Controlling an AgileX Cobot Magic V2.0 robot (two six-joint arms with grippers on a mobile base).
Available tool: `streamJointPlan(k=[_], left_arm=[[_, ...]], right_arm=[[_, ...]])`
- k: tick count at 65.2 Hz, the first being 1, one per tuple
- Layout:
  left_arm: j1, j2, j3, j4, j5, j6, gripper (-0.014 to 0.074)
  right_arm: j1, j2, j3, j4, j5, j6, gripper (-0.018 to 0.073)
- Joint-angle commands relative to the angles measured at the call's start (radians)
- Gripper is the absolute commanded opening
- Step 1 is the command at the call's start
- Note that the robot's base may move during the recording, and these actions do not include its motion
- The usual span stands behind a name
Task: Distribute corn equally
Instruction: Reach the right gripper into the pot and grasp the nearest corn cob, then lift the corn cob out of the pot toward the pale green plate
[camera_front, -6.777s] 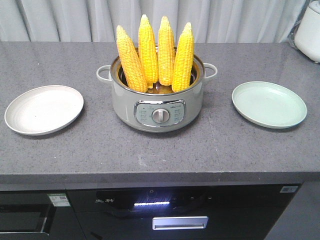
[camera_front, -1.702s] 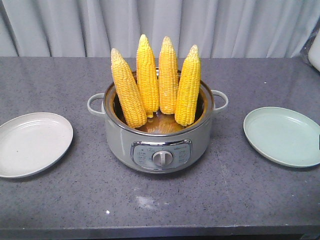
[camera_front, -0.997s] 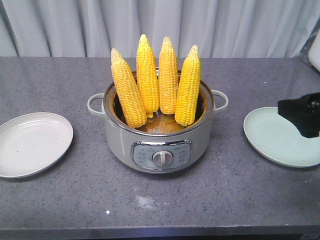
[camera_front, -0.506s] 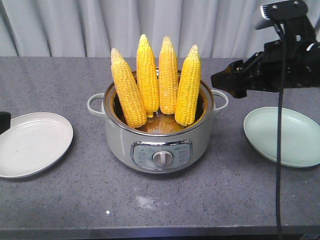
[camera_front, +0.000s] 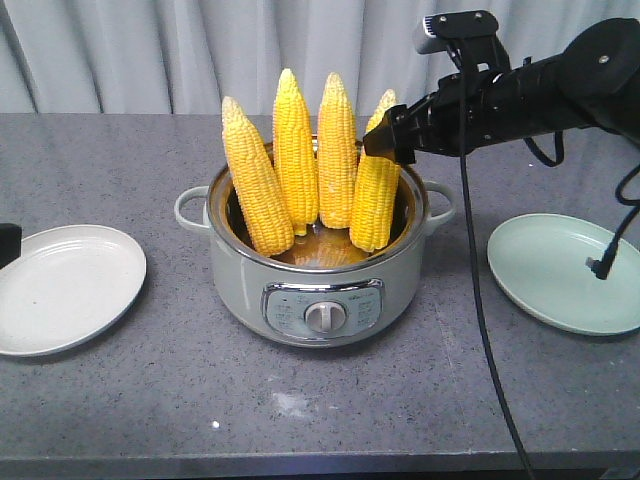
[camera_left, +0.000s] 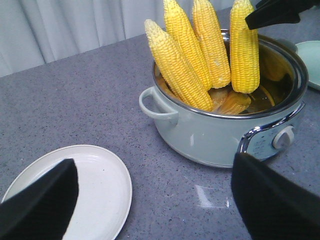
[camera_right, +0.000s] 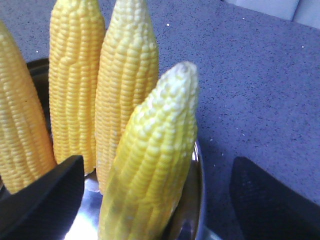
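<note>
Several yellow corn cobs stand upright, tips up, in a grey-green electric pot (camera_front: 250, 285). My right gripper (camera_front: 386, 141) has reached in from the right to the upper part of the rightmost cob (camera_front: 374, 205). In the right wrist view that cob (camera_right: 155, 150) stands between the spread black fingers (camera_right: 47, 197) with a gap on each side, so the right gripper (camera_right: 157, 192) is open and grips nothing. My left gripper (camera_left: 157, 200) is open and empty, to the left of the white plate (camera_left: 100, 185).
A white plate (camera_front: 65, 290) lies left of the pot and a pale green plate (camera_front: 565, 270) lies right of it, both bare. The right arm's cable (camera_front: 480, 300) hangs down in front of the counter. Grey curtains close off the back.
The right arm came in from the right, rose over the green plate and moved left until its open fingers reached the rightmost cob. A bit of the left gripper appeared at the left edge.
</note>
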Motion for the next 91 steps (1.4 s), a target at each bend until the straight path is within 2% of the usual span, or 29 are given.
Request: streamJointPlan(k=[1,13,20,26,41,48,82,91], left_arm=[[-0.006,-0.001,-0.031,-0.034,-0.072,0.002,0.0584],[-0.006,-0.001,-0.031,-0.033,-0.072,0.002,0.0584],[-0.006,0.000,-0.031,-0.033,-0.072,0.002,0.0584],[-0.006,0.001,-0.031,-0.031,-0.072,0.002,0.0584],[-0.006,0.001,-0.031,-0.023,-0.072,0.002,0.0584],[-0.006,0.001,-0.031,-0.023,-0.072,0.002,0.0584],[-0.006,0.001,-0.031,-0.026,-0.068,0.002,0.0584],[-0.006,0.001,-0.031,-0.026,-0.068,0.002,0.0584]], right_arm=[[0.000,-0.002,-0.072,0.053,-0.046,-0.016,0.0564],[0.000,0.057,-0.144,0.085,0.047,-0.072,0.0559],[0.000,0.059,-0.146,0.099,0.053,-0.096,0.0535],[0.000,0.059,-0.146,0.100,0.048,-0.097,0.0487],[0.000,0.059,-0.146,0.100,0.051,-0.097,0.0281],[0.000,0.059,-0.146,0.100,0.054,-0.097,0.0223],[-0.002,-0.130,-0.146,0.099,0.056,-0.088,0.0224],[-0.002,-0.217,-0.146,0.028,0.057,-0.032,0.0226]])
